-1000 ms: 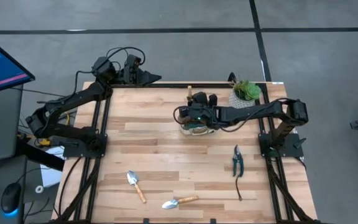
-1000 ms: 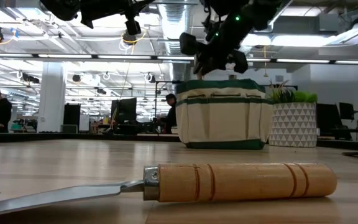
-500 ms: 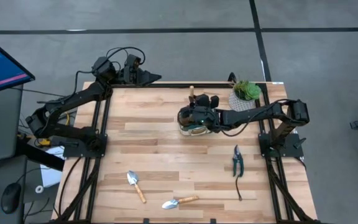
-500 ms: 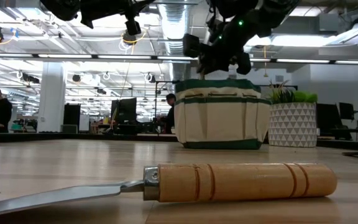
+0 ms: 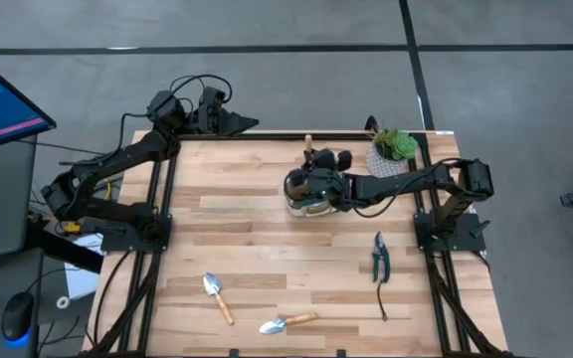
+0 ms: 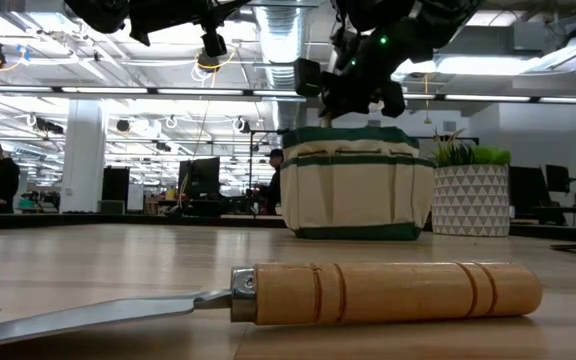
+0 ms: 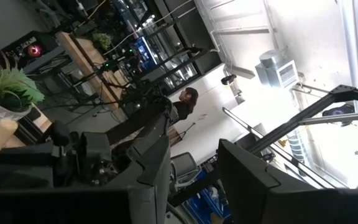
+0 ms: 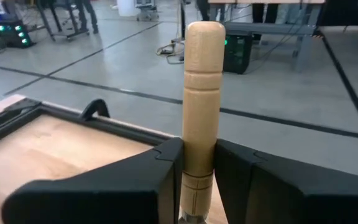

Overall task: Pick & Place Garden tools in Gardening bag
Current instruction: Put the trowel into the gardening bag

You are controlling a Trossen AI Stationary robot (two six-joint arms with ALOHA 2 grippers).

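Observation:
The beige gardening bag (image 6: 358, 185) with green trim stands at the table's far middle (image 5: 311, 202). My right gripper (image 5: 311, 179) hovers just above its mouth (image 6: 353, 85), shut on a wooden-handled garden tool (image 8: 201, 81). The tool's metal head is hidden. Two trowels (image 5: 217, 295) (image 5: 288, 322) lie flat near the front edge, and the nearer one fills the low view (image 6: 368, 292). Pruning shears (image 5: 378, 257) lie flat at the right. My left gripper (image 7: 194, 171) waits open above the table's far left corner (image 5: 239, 124), with nothing between its fingers. My right gripper pinches the tool's wooden handle (image 8: 199, 134) between its two fingers, low on the handle near the grooved end. The fingers come level from the table's right and lie across it. The handle's rounded free end (image 5: 307, 145) juts toward the far edge, lifted clear above the bag.
A green plant in a white patterned pot (image 5: 394, 149) stands right beside the bag, on its right (image 6: 473, 195). Bare wooden tabletop (image 5: 257, 229) lies between the bag and the loose tools. A monitor (image 5: 3, 109) stands off the table's left.
My right gripper has stayed above the bag but turned a little at the wrist. The wooden handle it holds now juts slightly farther toward the far edge. The bag has shifted slightly left; the trowels and the shears have not moved.

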